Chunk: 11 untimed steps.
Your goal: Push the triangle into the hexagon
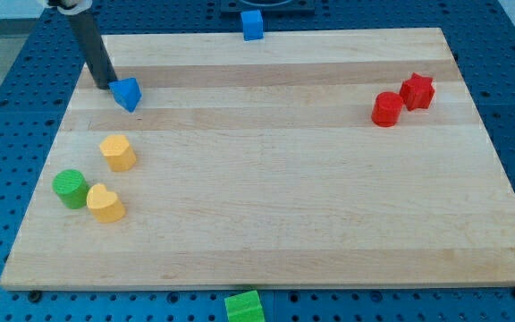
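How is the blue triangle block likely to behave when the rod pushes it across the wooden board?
The blue triangle looks rigid and low, so it should slide, not tip. My tip sits at its left corner; an off-centre push may spin it. The board looks smooth.

Blue triangle [127, 93], yellow hexagon [118, 153], pale striped wooden board [275, 179]

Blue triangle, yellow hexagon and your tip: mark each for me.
blue triangle [128, 93]: camera view, on its top face.
yellow hexagon [117, 151]: camera view, on its top face.
my tip [104, 86]: camera view, the rod's very end, touching the triangle's left side.
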Tool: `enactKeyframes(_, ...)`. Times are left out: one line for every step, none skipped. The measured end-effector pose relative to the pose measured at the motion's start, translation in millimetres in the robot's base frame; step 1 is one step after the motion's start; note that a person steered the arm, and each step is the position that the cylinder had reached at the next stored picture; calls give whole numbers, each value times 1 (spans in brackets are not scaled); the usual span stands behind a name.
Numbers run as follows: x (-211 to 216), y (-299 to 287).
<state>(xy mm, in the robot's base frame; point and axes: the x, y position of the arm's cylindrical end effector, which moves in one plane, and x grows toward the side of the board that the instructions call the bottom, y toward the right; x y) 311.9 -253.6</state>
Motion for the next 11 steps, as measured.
enactKeyframes(14, -6)
enactKeyframes(51, -4)
enactKeyframes(102, 6)
enactKeyframes(119, 13)
enactKeyframes(117, 26)
enactKeyframes(90, 92)
enactKeyframes(90, 111)
enactKeyframes(90, 110)
enactKeyframes(54, 98)
enactKeyframes(42, 86)
enactKeyframes(42, 68)
